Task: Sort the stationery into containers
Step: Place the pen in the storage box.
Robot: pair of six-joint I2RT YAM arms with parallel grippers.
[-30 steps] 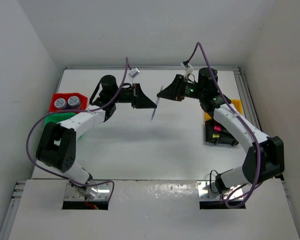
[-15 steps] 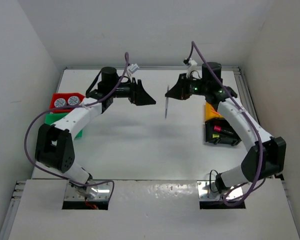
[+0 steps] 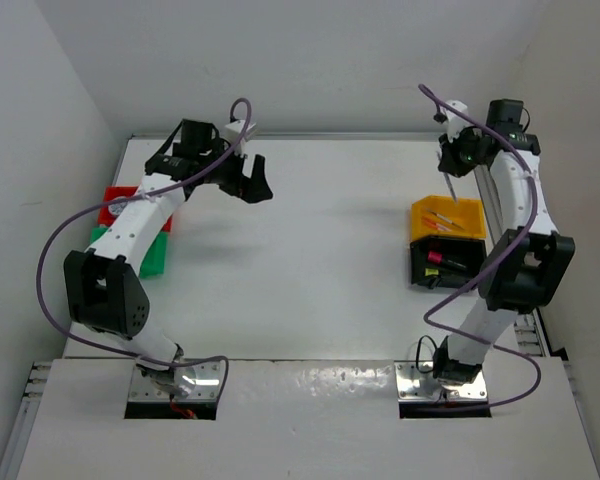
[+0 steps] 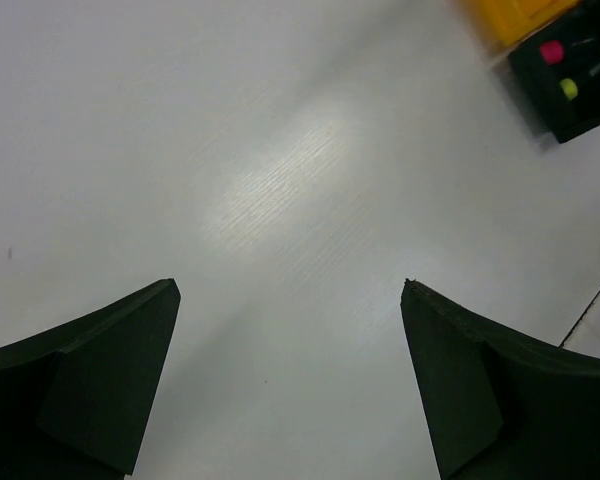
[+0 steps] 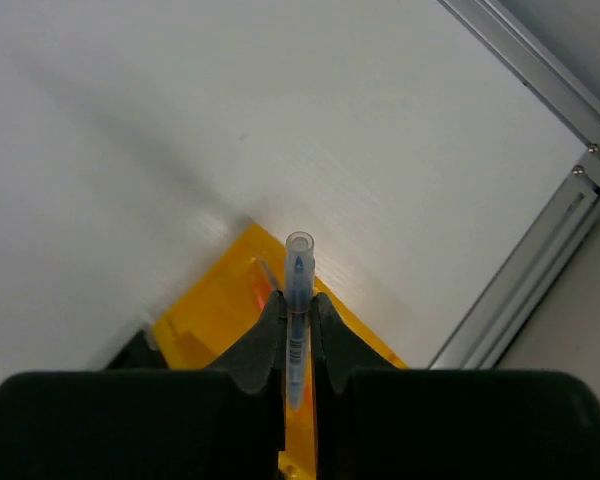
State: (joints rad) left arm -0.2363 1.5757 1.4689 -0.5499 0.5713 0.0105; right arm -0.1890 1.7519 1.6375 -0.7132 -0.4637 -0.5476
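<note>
Grey pen (image 5: pixel 299 262) sits clamped in the fingers of the right gripper (image 5: pixel 298 308), low centre of the wrist view, above a corner of the yellow bin (image 5: pixel 212 305). Better to bring it further over the bin and lower it before releasing. Beyond, upper right, the metal rail (image 5: pixel 540 250) crowds close. Upper left overhead, the left gripper (image 3: pixel 252 182) gapes wide and holds nothing over bare table (image 3: pixel 320 260).

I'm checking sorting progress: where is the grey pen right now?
The grey pen is clamped in the right gripper, on the table's right side toward the far edge. In the right wrist view it hangs over the yellow-orange bin.
</note>
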